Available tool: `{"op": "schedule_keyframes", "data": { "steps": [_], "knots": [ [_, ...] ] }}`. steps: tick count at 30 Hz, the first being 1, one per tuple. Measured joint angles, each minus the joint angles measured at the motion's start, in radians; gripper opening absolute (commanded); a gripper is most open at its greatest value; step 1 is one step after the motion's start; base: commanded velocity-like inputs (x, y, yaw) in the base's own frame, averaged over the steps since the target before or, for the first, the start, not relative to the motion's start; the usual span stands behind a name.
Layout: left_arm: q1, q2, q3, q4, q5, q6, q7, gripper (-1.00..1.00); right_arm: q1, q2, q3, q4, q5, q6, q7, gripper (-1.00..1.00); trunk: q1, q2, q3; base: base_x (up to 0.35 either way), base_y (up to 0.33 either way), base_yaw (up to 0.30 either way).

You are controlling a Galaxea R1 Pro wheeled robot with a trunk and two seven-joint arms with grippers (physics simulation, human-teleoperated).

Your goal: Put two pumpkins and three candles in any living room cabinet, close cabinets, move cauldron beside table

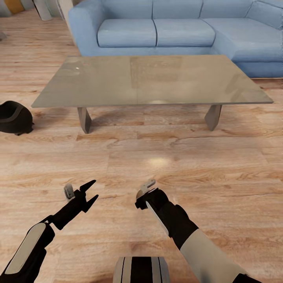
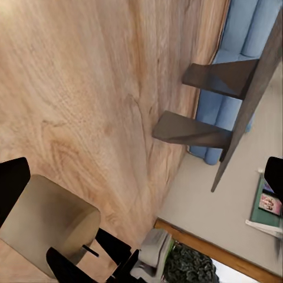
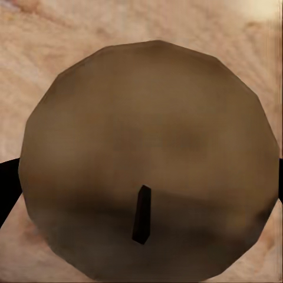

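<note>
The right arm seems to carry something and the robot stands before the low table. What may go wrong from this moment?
1. The candle in the right gripper may slip out during driving, because the grip on it is hard to judge.
2. The left gripper is open and holds nothing, so only the candle in the right one could drop.
3. The cauldron sits on the floor by the table corner, and a leftward turn might knock it.
</note>
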Motion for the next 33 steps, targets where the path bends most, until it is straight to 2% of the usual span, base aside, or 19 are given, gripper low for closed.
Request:
{"op": "schedule_keyframes", "data": {
  "steps": [7, 21, 23, 26, 33],
  "knots": [
    [0.0, -0.018, -0.002, 0.0, -0.001, 0.001, 0.0, 1.0, 0.0, 0.001, 0.0, 0.0, 0.0, -0.001, 0.001, -1.0, -0.003, 0.002, 0.027, 0.0, 0.0, 0.222],
    [0.0, -0.018, 0.001, 0.001, 0.001, 0.001, 0.0, 1.0, 0.002, 0.002, 0.0, 0.002, -0.001, -0.002, 0.001, -1.0, -0.009, 0.005, 0.081, 0.0, 0.0, 0.291],
    [0.0, -0.014, 0.001, 0.0, 0.015, 0.002, 0.0, 1.0, 0.002, 0.002, 0.0, 0.003, -0.001, -0.002, 0.001, -1.0, -0.01, 0.005, 0.089, 0.0, 0.0, 0.292],
    [0.0, -0.011, -0.001, 0.001, 0.056, 0.001, 0.0, 1.0, 0.003, 0.003, 0.0, 0.003, -0.001, -0.002, 0.001, -1.0, -0.012, 0.006, 0.101, 0.0, 0.0, 0.292],
    [0.0, -0.012, -0.003, 0.001, 0.068, 0.001, 0.0, 1.0, 0.005, 0.003, 0.0, 0.003, -0.001, -0.002, 0.001, -1.0, -0.015, 0.008, 0.128, 0.0, 0.0, 0.292]
  ]
}}
